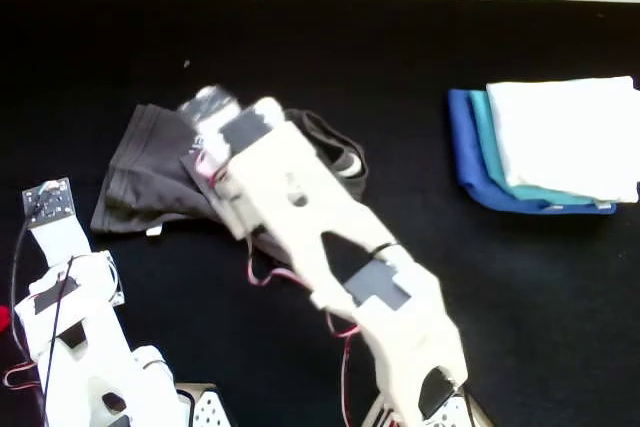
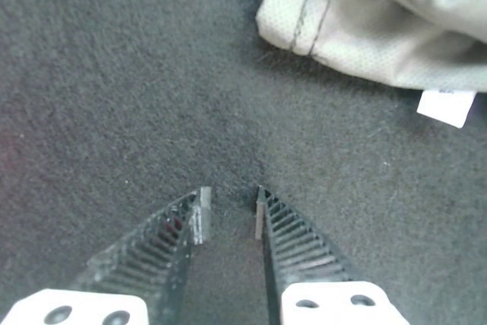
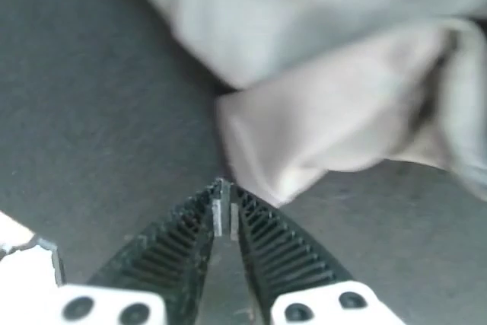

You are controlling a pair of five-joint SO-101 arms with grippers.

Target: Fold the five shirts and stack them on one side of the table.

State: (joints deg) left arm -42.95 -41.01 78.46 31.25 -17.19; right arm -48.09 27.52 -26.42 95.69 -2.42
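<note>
A black-covered table (image 1: 400,67) bears four shirts: one crumpled grey shirt (image 1: 140,172) and, well apart from it, one stack of three folded ones, blue (image 1: 462,147) under teal (image 1: 485,137) under white (image 1: 565,137). The right arm (image 1: 300,207) hides the grey shirt's middle. The right gripper (image 3: 224,205), tips almost together, meets a fold of that shirt; I cannot tell if it pinches cloth. The left gripper (image 2: 228,203), narrowly parted, hangs over bare table near the shirt's tagged corner.

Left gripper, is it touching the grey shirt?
Apart. The left wrist view shows bare black table cover between the left gripper and the grey shirt.

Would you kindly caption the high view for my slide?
Right arm over the grey shirt; three folded shirts stacked nearby.
</note>
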